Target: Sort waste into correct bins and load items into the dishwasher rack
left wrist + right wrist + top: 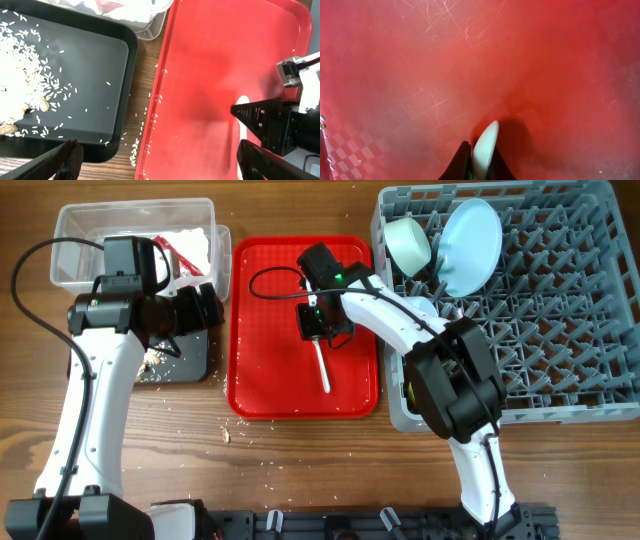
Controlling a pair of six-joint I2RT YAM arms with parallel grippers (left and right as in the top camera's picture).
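R claw [479,159] pinched tight on white utensil [323,365] mid red tray [250,380], handle toward 6 o'clock; fork or spoon, can't tell. L claw [159,150] wide open, empty, above black tray [100,65] edge, 9 o'clock of red tray. Rack [560,330] at 3 o'clock.

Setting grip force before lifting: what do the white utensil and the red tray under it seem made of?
The red tray looks like hard moulded plastic, semi-gloss; the right wrist view shows fine scratches and a faint checkered texture. The white utensil is probably thin plastic: smooth, opaque, faintly shiny, with no metallic glint.
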